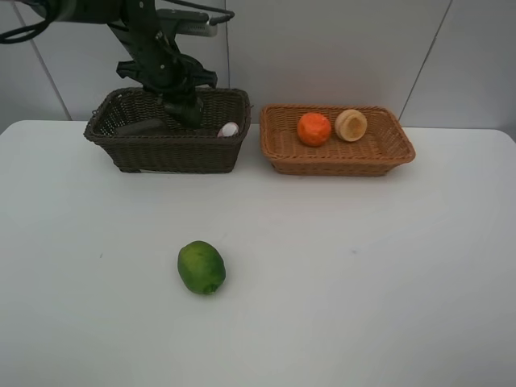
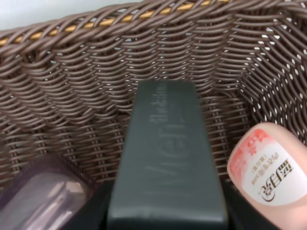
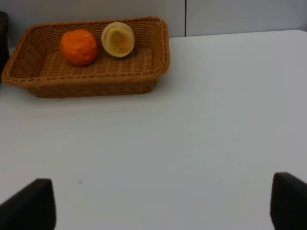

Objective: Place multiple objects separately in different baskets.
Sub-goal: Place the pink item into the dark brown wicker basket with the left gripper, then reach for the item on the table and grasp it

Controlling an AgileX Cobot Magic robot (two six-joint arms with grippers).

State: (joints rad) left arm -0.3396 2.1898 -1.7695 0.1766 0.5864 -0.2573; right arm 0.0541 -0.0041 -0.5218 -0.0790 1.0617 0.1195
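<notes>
A: Where's the lime [image 1: 201, 267]?
B: On the smooth white table [image 1: 387, 290], seven o'clock from centre — round, pebbly, green.
A: And the left gripper [image 1: 188, 111]?
B: Inside the dark woven basket [image 1: 161, 149] at eleven, clamped on a flat matte dark green bottle [image 2: 165, 158] — a glossy pink bottle [image 2: 268, 177] and dark mauve bottle [image 2: 43, 201] flank it.
A: The right gripper [image 3: 158, 203]?
B: Spread wide, empty.
A: The tan basket [image 1: 339, 165]?
B: One o'clock; orange [image 1: 314, 129], pale fruit [image 1: 351, 125].

Black arm [image 1: 149, 48], looping cables [image 1: 20, 32], dark hand [image 1: 189, 113]

Baskets two: brown [image 1: 165, 153], tan [image 1: 339, 161]; one each: pink bottle [image 2: 268, 167], dark bottle [image 2: 165, 158], lime [image 1: 201, 268], orange [image 1: 314, 129], pale fruit [image 1: 351, 125], mauve bottle
</notes>
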